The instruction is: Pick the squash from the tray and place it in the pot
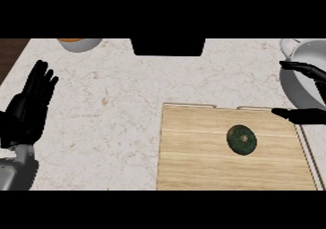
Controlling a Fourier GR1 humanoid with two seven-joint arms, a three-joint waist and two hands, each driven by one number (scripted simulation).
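A dark green squash (242,139) lies on the wooden tray (192,170), right of its middle and untouched. The robot's right hand (304,115) hovers at the right edge, over the tray's far right corner and beside the grey pot (293,87) — thumb and fingers spread wide, holding nothing. The left hand (28,107) rests open at the left edge, fingers up. The squash looks rounded, hard-skinned and fairly smooth, so it may roll or slip — a hold across its widest part, fingers on opposite sides, seems the safest.
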